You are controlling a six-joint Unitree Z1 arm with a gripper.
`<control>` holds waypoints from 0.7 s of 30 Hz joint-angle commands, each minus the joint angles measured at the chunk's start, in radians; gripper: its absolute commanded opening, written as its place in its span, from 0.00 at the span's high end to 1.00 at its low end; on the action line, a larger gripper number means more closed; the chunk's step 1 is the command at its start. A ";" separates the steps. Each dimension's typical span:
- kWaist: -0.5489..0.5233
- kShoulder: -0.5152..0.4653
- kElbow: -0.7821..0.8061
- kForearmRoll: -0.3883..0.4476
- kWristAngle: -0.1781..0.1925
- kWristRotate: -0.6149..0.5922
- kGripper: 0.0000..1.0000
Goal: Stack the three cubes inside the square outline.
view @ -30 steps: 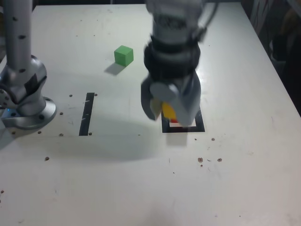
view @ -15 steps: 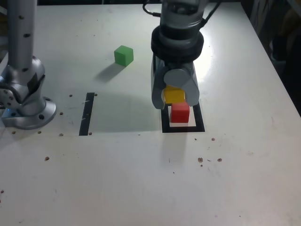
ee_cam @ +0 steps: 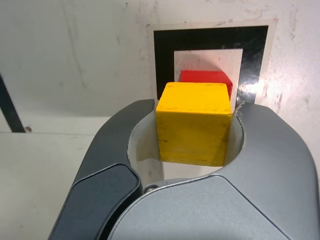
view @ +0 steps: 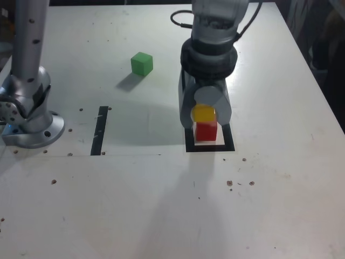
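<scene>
Three cubes show: one yellow cube (view: 204, 113) clamped in the gripper (view: 205, 114), sitting on or just above one red cube (view: 206, 131) inside the single square outline (view: 210, 146) near the middle of the surface (view: 161, 205); contact cannot be told. One green cube (view: 142, 63) lies well apart toward the far edge. One black tape strip (view: 99, 130) lies toward the arm's base (view: 27, 121). No writing is readable.

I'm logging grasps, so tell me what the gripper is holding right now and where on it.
The gripper holds the small yellow matte cube by two opposite side faces, above the red cube in the black tape square outline.
</scene>
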 commanded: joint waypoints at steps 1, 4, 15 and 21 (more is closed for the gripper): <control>0.003 0.009 0.002 -0.014 0.000 0.004 0.86; 0.005 0.015 0.000 -0.026 0.002 0.011 0.86; 0.011 0.022 0.000 -0.026 0.007 0.025 0.80; 0.011 0.025 -0.008 -0.020 -0.007 0.045 0.41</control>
